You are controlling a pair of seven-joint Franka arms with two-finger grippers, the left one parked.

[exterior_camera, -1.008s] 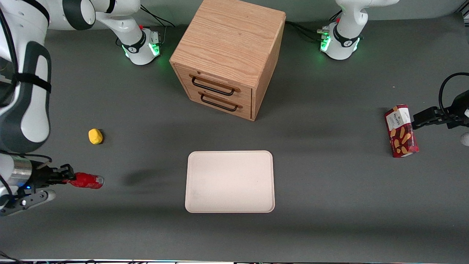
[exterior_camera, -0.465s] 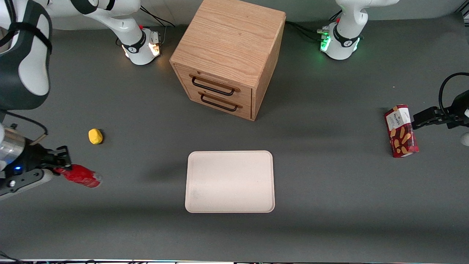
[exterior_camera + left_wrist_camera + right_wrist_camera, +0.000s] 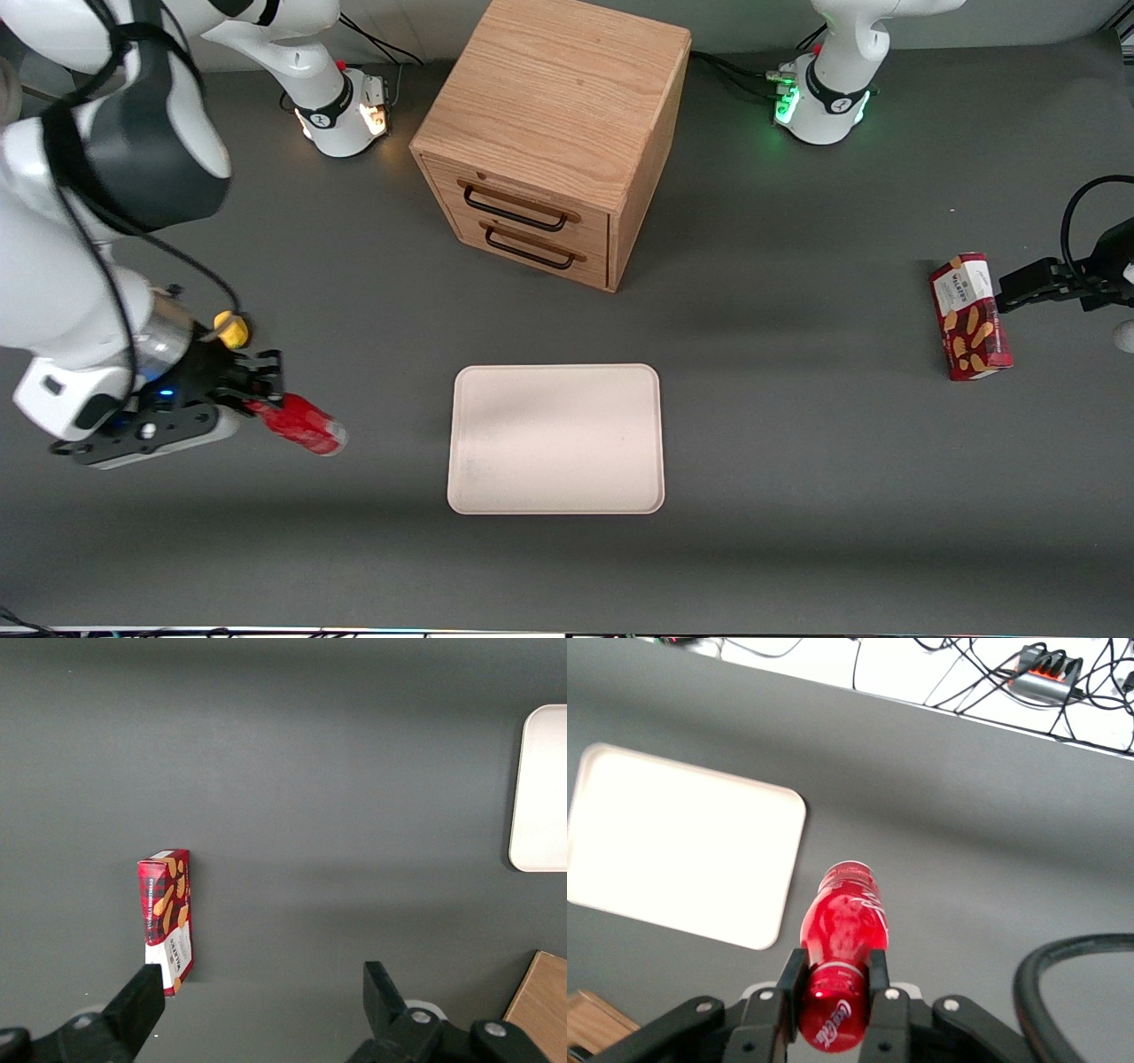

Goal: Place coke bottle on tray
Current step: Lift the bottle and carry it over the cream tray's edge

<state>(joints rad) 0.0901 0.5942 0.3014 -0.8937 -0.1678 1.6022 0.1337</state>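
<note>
Pick done, place pending: coke bottle [image 3: 299, 425] clamped near cap end in end effector [image 3: 262, 400], carried tilted above table [image 3: 797, 496], toward working arm's end, near but short of tray [image 3: 556, 439]; carry over tray, lowering, release left.

A dark grey matte table surface [image 3: 797, 496] fills the front view under even overhead light that casts soft shadows. A light oak drawer cabinet [image 3: 554, 133] with 2 drawers, each fitted with 1 black wire handle [image 3: 516, 208], stands on it. In the right wrist view, a pale floor [image 3: 921, 673] at the table edge carries tangled black cables [image 3: 966, 665] and a power strip [image 3: 1050, 665].
</note>
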